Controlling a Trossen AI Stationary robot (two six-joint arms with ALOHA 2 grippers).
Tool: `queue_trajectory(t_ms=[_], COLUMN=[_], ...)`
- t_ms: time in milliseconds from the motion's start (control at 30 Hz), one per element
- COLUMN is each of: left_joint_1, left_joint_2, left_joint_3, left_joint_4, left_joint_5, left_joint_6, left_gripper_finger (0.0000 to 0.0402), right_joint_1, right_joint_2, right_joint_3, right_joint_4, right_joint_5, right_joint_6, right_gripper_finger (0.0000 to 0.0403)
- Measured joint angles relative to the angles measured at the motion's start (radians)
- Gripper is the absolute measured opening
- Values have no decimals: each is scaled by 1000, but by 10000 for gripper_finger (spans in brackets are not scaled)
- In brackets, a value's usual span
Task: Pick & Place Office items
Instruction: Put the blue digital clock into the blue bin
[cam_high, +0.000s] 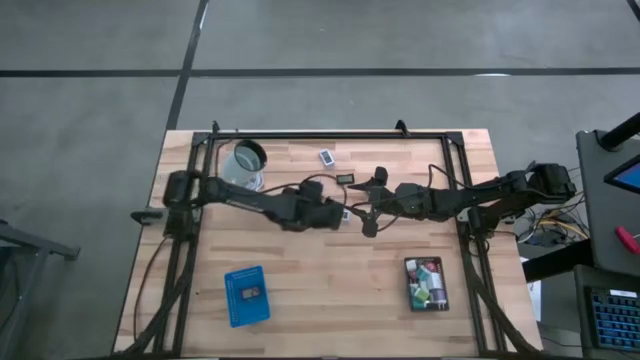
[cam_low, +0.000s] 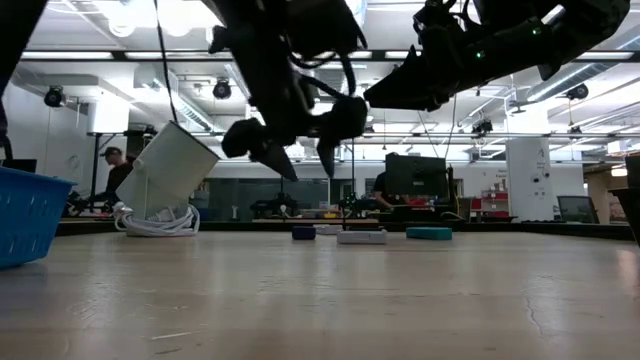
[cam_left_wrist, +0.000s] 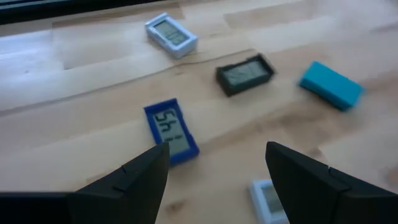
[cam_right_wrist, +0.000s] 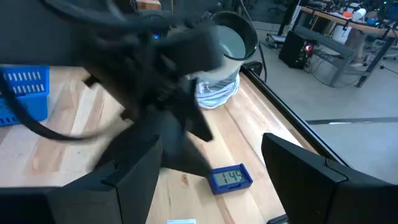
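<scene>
Several office items lie flat on the wooden table: a blue display piece (cam_left_wrist: 171, 130), a black one (cam_left_wrist: 244, 73), a white one (cam_left_wrist: 171, 34), a teal block (cam_left_wrist: 331, 85) and a pale piece (cam_left_wrist: 267, 202). My left gripper (cam_left_wrist: 217, 168) hangs open above the table near its middle (cam_high: 345, 213), its fingers over the bare wood beside the blue piece, touching nothing. My right gripper (cam_right_wrist: 214, 155) waits open just to the right of it (cam_high: 372, 205), higher up, facing the left arm. In the low view the left gripper (cam_low: 298, 155) is clear of the tabletop.
A whitish round container (cam_high: 245, 163) leans tilted on a coil of white cable (cam_low: 155, 222) at the far left. A blue tray (cam_high: 247, 295) stands near left, and a black tray (cam_high: 411, 285) holding several small pieces stands near right. A black frame (cam_high: 330, 137) runs along the table's far edge.
</scene>
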Motion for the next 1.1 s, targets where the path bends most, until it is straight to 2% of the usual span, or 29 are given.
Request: queue_trajectory(t_ms=[200,400,900,1100], left_joint_1=[58,92,121,136], left_joint_2=[96,116,114,114], left_joint_3=[94,92,91,91], left_joint_4=[-95,-102,-97,-98], left_joint_5=[39,63,-79,-86], left_joint_6=[-77,-138,-170,-175], left_gripper_finger=[273,272,271,271], right_joint_1=[0,-2,1,0], right_joint_2=[0,1,1,1], right_joint_3=[0,-1,-1,-1], right_joint_4=[-1,-7,-7,-4], right_joint_5=[0,11,-8,0], right_joint_6=[0,-3,-2,0], right_gripper_finger=[274,274,274,274])
